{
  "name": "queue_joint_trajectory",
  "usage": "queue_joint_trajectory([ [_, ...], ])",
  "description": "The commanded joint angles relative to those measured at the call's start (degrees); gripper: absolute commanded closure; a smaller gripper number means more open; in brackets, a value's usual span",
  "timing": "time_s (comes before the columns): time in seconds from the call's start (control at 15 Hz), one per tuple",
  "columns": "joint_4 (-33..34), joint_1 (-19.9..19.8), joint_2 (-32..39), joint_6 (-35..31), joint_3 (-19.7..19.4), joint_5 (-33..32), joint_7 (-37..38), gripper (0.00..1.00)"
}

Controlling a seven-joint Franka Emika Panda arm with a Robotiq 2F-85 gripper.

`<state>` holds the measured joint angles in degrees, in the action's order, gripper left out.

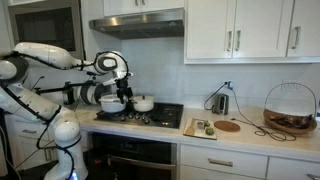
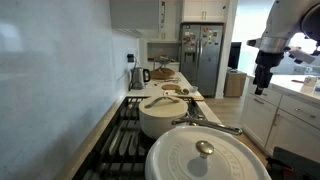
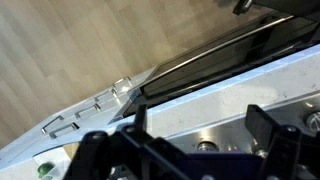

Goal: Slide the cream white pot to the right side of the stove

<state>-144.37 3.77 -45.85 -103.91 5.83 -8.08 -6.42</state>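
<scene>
- The fridge (image 2: 203, 55) stands at the far end of the kitchen, seen in an exterior view.
- The stove (image 1: 165, 118) is set into the table (image 1: 250, 135). In an exterior view its dark grates (image 2: 125, 135) run along the wall side.
- The robot arm (image 1: 45, 55) reaches from the side over the front part of the stove.
- A white pot with a lid (image 2: 205, 160) fills the near foreground in an exterior view. In the other it sits at the end of the stove closest to the robot's base (image 1: 92, 95).
- The cream white pot (image 2: 162, 120) sits on the stove just beyond the lidded pot, and whether the two touch cannot be told. In an exterior view it is near the middle of the stove (image 1: 143, 103), with bare burners on its far side.
- A kettle (image 1: 220, 101) stands on the table beyond the stove, against the wall, and shows in both exterior views (image 2: 140, 76).
- The claw (image 3: 180, 150) is open and holds nothing, its two dark fingers (image 3: 268, 140) wide apart in the wrist view, which looks down on the front edge of the stove and the wooden floor (image 3: 70, 60).
- In an exterior view the claw (image 2: 260, 86) (image 1: 123, 95) hangs in the air, apart from both pots. In the other it appears above the pots.
</scene>
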Motion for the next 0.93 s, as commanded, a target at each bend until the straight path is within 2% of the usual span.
queue_joint_trajectory([
  [0.0,0.2,0.9,0.1,0.2,-0.6,-0.5,0.5,0.0],
  [0.47,3.4,3.7,5.2,-0.7,4.7,0.5,6.2,0.0],
  [0.87,11.2,2.1,12.9,0.0,9.0,0.3,17.9,0.0],
])
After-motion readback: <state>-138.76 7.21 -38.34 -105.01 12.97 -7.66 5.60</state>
